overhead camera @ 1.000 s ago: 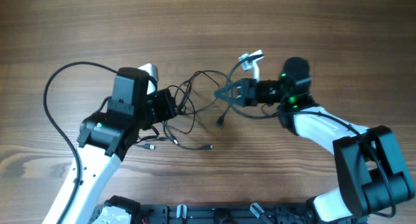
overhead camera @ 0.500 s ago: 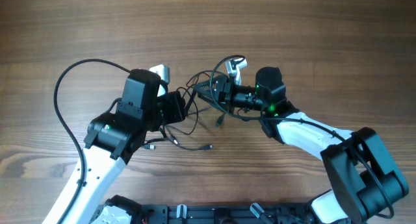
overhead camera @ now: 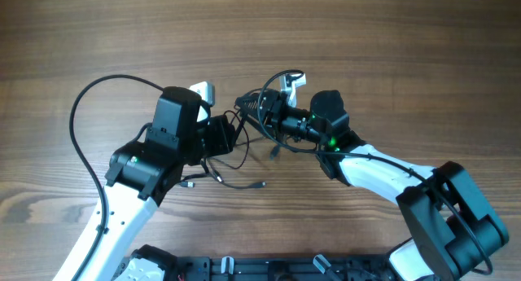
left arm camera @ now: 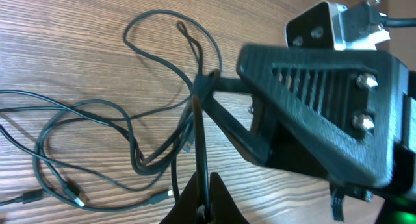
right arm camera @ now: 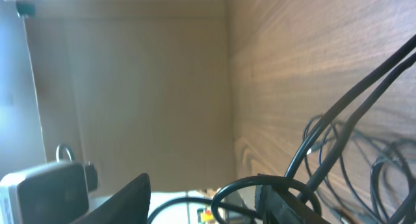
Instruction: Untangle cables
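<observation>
- Lying on the brown wood-grain bench (overhead camera: 98, 37) between the two arms, the thin black cables (left arm camera: 138, 160) form a loose heap of loops, and one strand is lifted off the surface.
- They look very light and limp. They should follow any pull, sag at once when let go, and slide over one another, though crossed loops may cinch tight under a hard tug.
- The small silver-tipped plug ends (overhead camera: 262, 184) are the stiffest parts. A free plug end is the most useful place to take hold, since it can be drawn back through a loop. A grip mid-strand only drags the whole heap along.
- The left pincer (left arm camera: 203, 191) is fully closed on a single taut strand (left arm camera: 197, 120), which runs up from its tips toward the right arm's black finger.
- The right pincer (overhead camera: 254, 108) stands partly open above the heap. Strands pass through its gap in the right wrist view, but none looks pinched.
- The left arm's body covers the near side of the heap from overhead.
- Which cord passes over which at the crossings is too fine to make out, and the number of separate cords cannot be told.
- The right wrist view is turned sideways and shows cables and wood beside dark, blurred finger edges.
- The left wrist view cuts off several loops at its left edge.
</observation>
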`<state>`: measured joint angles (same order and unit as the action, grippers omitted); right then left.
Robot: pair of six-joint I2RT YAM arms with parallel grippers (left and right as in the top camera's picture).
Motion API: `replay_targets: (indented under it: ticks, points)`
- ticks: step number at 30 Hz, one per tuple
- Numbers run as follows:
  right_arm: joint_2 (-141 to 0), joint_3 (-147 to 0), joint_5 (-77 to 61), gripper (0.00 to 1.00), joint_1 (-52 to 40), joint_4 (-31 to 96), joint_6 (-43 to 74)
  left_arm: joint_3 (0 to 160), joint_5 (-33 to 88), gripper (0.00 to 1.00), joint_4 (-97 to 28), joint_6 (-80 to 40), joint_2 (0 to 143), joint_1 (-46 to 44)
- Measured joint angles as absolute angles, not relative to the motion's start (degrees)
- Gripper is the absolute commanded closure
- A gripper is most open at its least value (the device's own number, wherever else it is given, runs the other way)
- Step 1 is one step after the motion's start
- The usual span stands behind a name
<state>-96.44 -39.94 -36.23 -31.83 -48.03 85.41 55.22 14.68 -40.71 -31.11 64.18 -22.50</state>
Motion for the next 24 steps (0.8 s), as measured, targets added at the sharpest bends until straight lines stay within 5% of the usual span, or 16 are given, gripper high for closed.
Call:
replay_targets:
  ticks: [9,14,20,24]
  points:
    - [-96.4,-39.9,-32.9,0.56,-33.2,-48.0,88.7,55.2,19.5,0.96,-38.7,-31.1,64.2,-22.5]
    - [-96.4,-40.0,-32.4,0.96,-35.9,-45.6,89.1,55.2,20.1,0.96,-38.7,-31.1,64.2,-22.5]
    - [-96.4,-39.9,-34.4,0.96,-33.3,-42.8,88.5,55.2,18.5,0.96,-42.4,-31.2,64.2,-22.5]
    - [-96.4,-39.8,-48.8,0.96,-19.4,-54.8,85.2,55.1,7.7,0.96,-52.8,-36.6,64.2,-22.3]
